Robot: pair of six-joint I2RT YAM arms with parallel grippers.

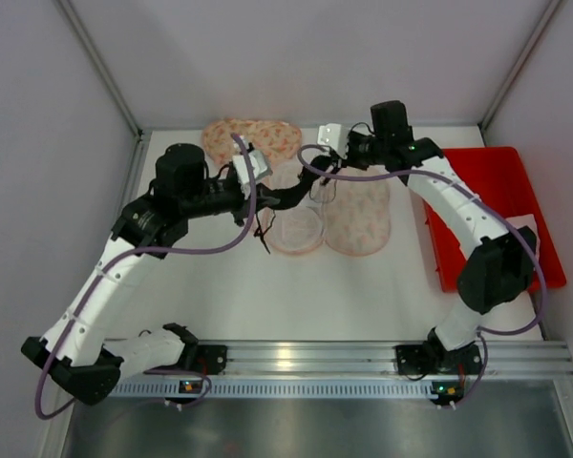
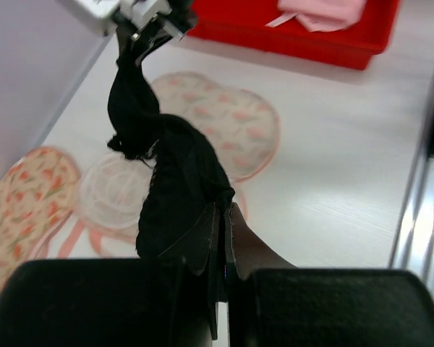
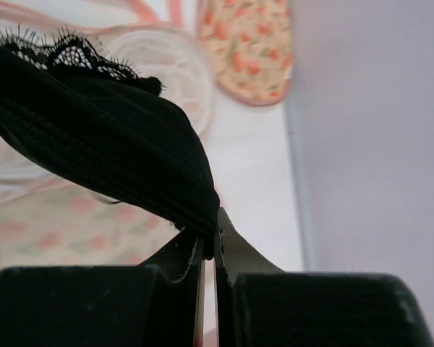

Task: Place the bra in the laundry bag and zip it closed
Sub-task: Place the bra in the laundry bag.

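A black lace bra [image 1: 301,191] hangs stretched between my two grippers above the table. My left gripper [image 1: 272,198] is shut on one end of the bra [image 2: 177,181], with fabric pinched at the fingertips [image 2: 223,213]. Over at the other end my right gripper [image 1: 327,175] is shut on the bra [image 3: 94,144], its band caught between the tips [image 3: 210,231]. The floral laundry bag [image 1: 358,215] lies opened out under the bra, with a clear mesh cup [image 1: 296,229] beside it and another floral part [image 1: 253,138] at the back.
A red tray [image 1: 487,210] stands at the right with a pink cloth [image 2: 322,11] in it. Grey walls close in the left, back and right sides. An aluminium rail [image 1: 363,358] runs along the near edge.
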